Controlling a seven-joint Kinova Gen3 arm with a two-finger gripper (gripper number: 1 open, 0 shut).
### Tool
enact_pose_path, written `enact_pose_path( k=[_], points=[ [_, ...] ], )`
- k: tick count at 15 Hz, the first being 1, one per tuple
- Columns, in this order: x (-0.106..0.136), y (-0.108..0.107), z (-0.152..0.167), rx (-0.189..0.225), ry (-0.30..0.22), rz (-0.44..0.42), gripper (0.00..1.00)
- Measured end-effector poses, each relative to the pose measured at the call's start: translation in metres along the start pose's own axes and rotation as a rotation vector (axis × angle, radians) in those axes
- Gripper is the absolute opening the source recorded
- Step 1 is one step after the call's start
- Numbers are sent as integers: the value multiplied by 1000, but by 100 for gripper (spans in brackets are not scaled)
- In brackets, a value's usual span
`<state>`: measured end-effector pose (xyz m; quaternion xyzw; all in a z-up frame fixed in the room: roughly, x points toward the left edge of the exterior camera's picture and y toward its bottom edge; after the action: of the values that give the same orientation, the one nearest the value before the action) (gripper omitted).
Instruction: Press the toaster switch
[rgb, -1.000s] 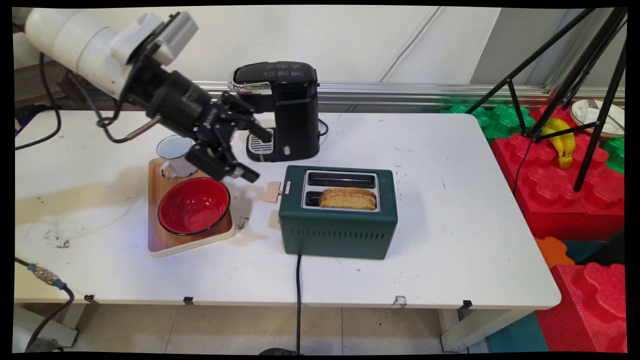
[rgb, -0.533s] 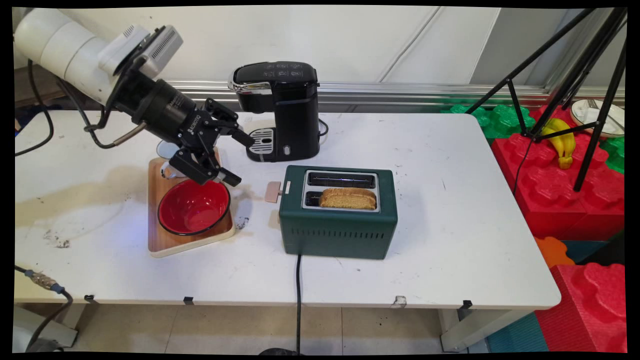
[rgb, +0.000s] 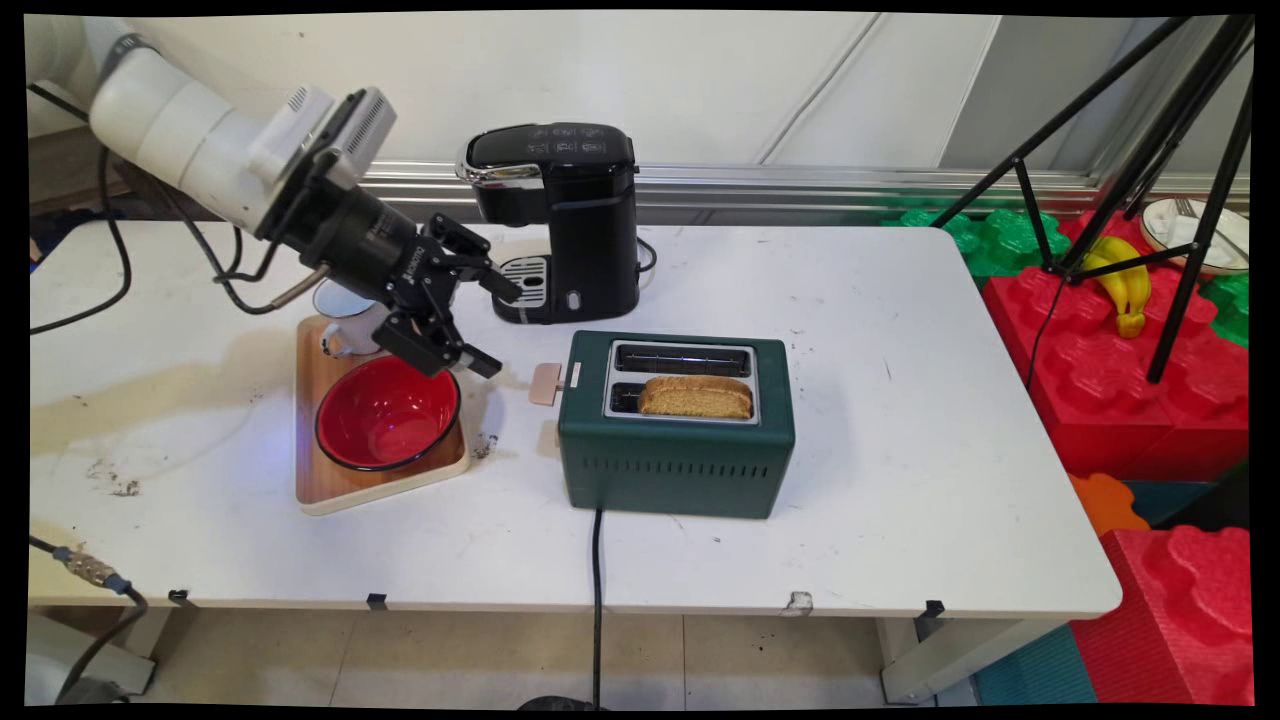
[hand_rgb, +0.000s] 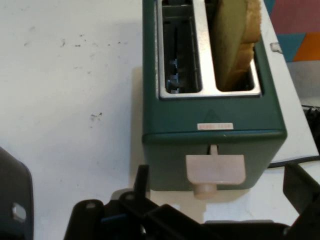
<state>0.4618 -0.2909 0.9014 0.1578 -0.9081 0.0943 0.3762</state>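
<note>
So the black two-finger gripper (rgb: 490, 325) is hanging just left of the dark green two-slot toaster (rgb: 677, 425), fingers spread wide with nothing between them. From the hand view you're looking straight at the toaster's end, with its beige lever tab (hand_rgb: 215, 171) dead ahead between the open fingers (hand_rgb: 141, 182) but not touching them yet.

What changed: half a second ago the gripper was a bit further left, over the far rim of the red round bowl (rgb: 388, 412). Now it has shifted right, toward the lever (rgb: 546, 383). A second ago it was actually about here too, so it has wobbled out and come back. Fingers look equally spread throughout.

The slice of toasted bread (rgb: 695, 397) stands up in the toaster's near slot, and the far slot is empty. The lever seems up, going by how high the bread sits.

Around it: the bowl sits on a wooden tray (rgb: 320, 486) with a white enamel mug (rgb: 345, 322) behind it, partly hidden by the arm. A black coffee machine (rgb: 560, 218) stands at the far side of the white table (rgb: 900, 480).
</note>
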Motion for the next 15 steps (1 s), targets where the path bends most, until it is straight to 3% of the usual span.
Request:
enact_pose_path(
  k=[2,3,15],
  points=[
    [-1,-2,6,5,3,-1,100],
    [-1,-2,8,6,6,1,0],
    [-6,-1,35,-12,16,-11,0]
  ],
)
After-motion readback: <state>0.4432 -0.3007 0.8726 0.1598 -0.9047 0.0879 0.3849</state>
